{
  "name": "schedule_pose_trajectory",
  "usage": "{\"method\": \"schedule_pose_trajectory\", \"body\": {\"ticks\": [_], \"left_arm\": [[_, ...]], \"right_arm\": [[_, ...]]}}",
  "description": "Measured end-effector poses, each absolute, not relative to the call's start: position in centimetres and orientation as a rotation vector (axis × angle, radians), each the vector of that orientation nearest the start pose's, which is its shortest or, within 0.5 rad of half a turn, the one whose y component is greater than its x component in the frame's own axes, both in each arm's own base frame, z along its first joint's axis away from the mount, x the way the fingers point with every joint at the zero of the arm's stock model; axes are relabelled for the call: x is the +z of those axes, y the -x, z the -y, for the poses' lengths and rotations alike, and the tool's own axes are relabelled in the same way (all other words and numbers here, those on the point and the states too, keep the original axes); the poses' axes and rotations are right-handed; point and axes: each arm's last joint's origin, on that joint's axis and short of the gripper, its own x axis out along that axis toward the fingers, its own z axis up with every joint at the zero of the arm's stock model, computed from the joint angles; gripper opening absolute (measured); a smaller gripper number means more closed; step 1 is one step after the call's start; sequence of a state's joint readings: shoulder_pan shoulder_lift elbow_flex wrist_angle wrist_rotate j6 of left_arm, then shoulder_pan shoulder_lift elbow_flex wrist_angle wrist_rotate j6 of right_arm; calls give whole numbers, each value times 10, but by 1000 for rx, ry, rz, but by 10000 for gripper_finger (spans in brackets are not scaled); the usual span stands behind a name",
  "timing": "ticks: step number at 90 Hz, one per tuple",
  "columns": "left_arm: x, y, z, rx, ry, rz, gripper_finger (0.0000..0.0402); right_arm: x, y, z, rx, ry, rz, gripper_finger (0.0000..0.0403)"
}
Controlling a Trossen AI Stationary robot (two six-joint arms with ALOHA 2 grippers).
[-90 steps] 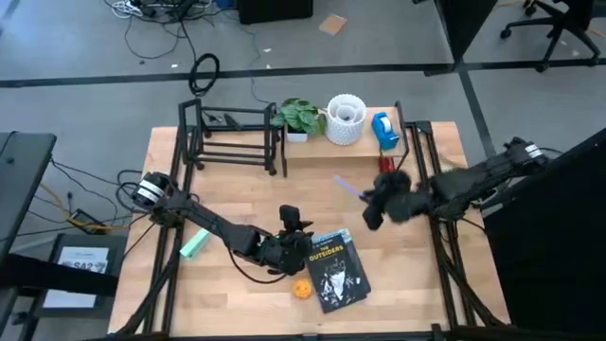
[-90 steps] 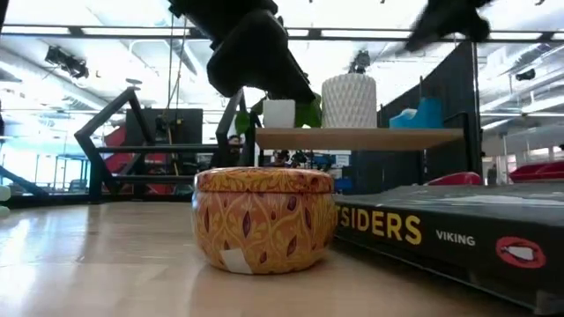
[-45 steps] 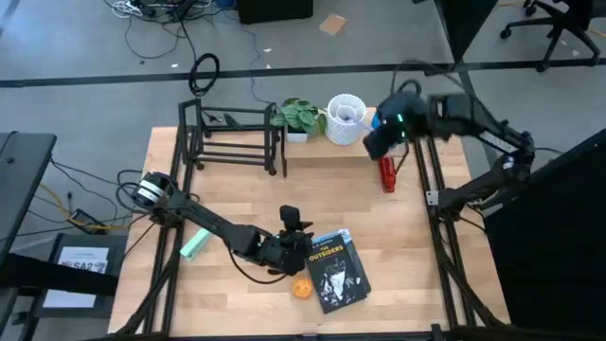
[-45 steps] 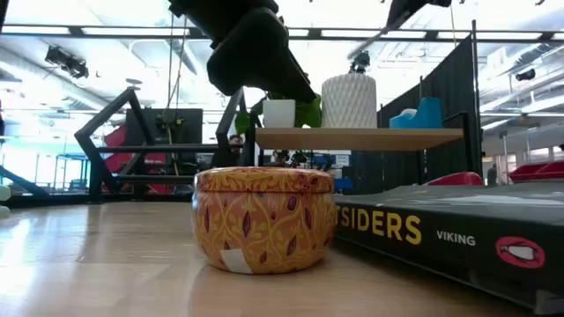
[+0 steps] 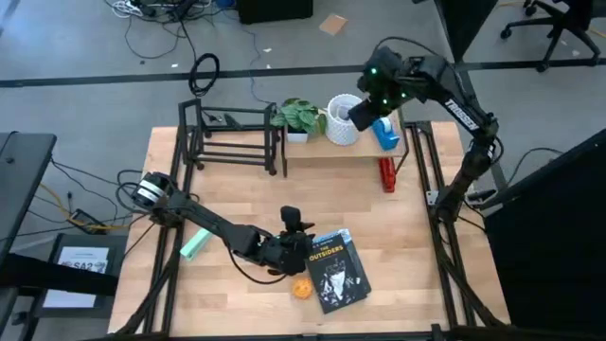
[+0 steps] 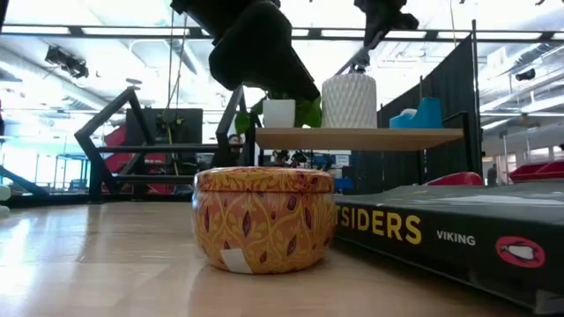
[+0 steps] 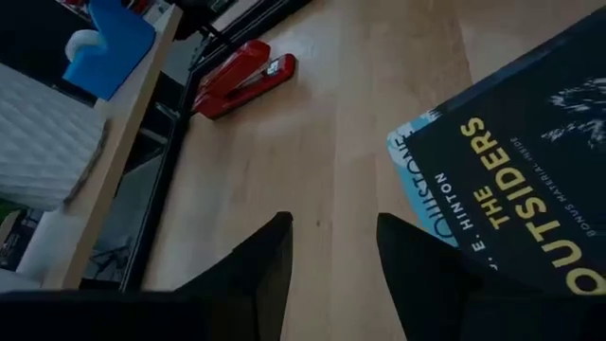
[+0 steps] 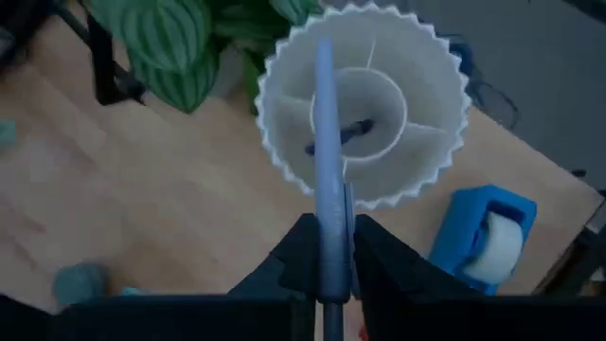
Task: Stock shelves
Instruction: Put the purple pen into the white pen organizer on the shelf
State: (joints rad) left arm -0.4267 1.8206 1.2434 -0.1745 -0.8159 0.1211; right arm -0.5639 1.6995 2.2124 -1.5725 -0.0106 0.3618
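Observation:
The shelves are a low stand with a light plank top (image 5: 312, 147) and a black rod rack (image 5: 232, 137) at the table's far side. On the plank stand a potted plant (image 5: 300, 116), a white ribbed holder (image 5: 343, 123) (image 8: 365, 104) and a blue tape dispenser (image 5: 384, 131). My right gripper (image 5: 365, 114) (image 8: 329, 237) hovers over the holder, shut on a grey-blue pen (image 8: 324, 142). My left gripper (image 5: 294, 227) (image 7: 331, 275) is open above the tabletop beside a black book (image 5: 336, 270), with nothing between its fingers. My right gripper pinches the pen's near end (image 8: 329, 204) between its two fingers. The pen sticks out past the fingertips along the fingers, pointing down at the holder's open top. It is lifted clear of the table; whether its tip is inside the holder, I cannot tell.
A red stapler (image 5: 386, 173) lies on the table in front of the plank stand. An orange patterned tin (image 5: 301, 289) (image 6: 263, 220) stands by the book's near left corner. A pale green object (image 5: 194, 244) lies at the left. The rod rack holds little.
My right gripper has swung from above the table's middle right, up and toward the far edge, carrying the pen. It has tipped downward and now hangs over the white holder. The left arm has kept still.

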Motion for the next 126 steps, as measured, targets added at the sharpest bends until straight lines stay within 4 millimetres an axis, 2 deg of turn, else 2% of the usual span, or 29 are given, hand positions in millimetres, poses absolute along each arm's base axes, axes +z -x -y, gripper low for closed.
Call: {"method": "schedule_pose_trajectory", "body": {"ticks": [22, 43, 79, 106, 126], "left_arm": [[216, -362, 142, 318, -545, -637, 137], [216, -362, 142, 312, -539, -634, 137], [217, -363, 142, 310, -532, -625, 137], [217, -363, 142, 310, -531, -624, 136], [217, -363, 143, 309, -531, -623, 136]], "right_arm": [[459, -225, 163, -658, -773, -873, 19], [452, -222, 172, -567, -903, -874, 18], [452, -202, 196, -625, -1035, -807, 18], [426, -207, 202, -589, -1132, -897, 18], [425, -202, 208, -615, -1136, -889, 18]]}}
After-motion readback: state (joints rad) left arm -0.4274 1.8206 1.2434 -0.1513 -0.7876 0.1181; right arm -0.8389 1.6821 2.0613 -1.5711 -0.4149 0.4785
